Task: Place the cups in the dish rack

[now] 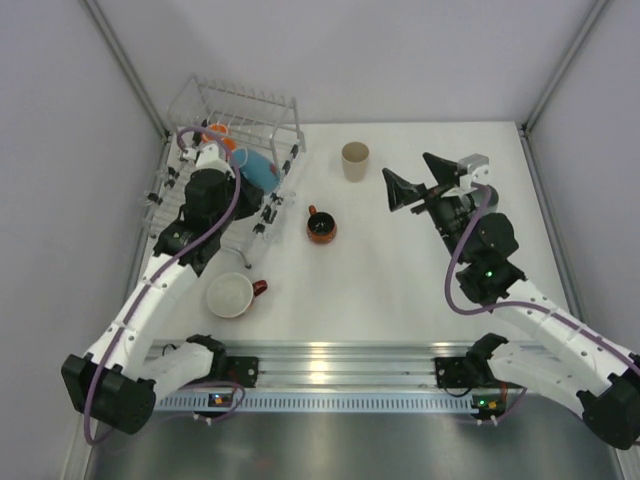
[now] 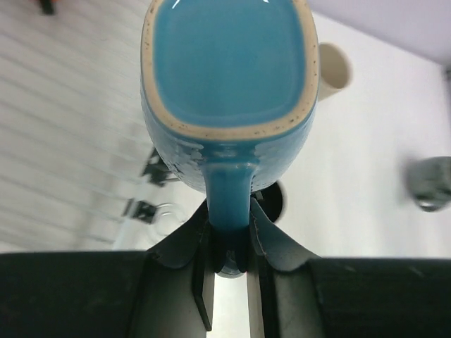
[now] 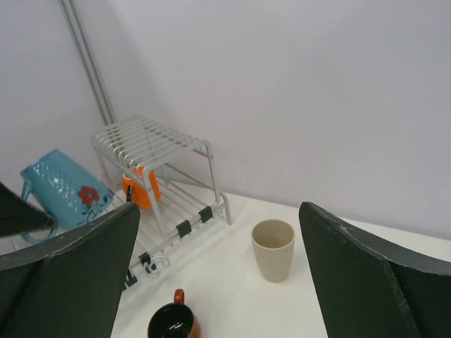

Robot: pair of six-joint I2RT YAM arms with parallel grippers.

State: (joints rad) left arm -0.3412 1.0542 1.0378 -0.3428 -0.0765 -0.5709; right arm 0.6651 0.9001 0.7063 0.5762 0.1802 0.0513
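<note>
Cups dot the worktop (image 1: 400,270): a beige tumbler (image 1: 355,160) near the back, a dark mug (image 1: 321,227) in the middle and a white cup (image 1: 232,294) near the front left. An orange mug (image 1: 218,131) sits in the rack (image 1: 270,110), which fills the back-left corner close to the walls. Bare worktop spreads on the right. The right pincer (image 1: 407,168) gapes wide, holding nothing. The left pincer (image 2: 231,232) clamps the blue mug (image 2: 229,77) by its handle, over the rack.

Dish rack (image 1: 268,101) far left, tumbler (image 1: 355,161) to its right, small mug (image 1: 321,228) central, wide cup (image 1: 231,295) nearest.
</note>
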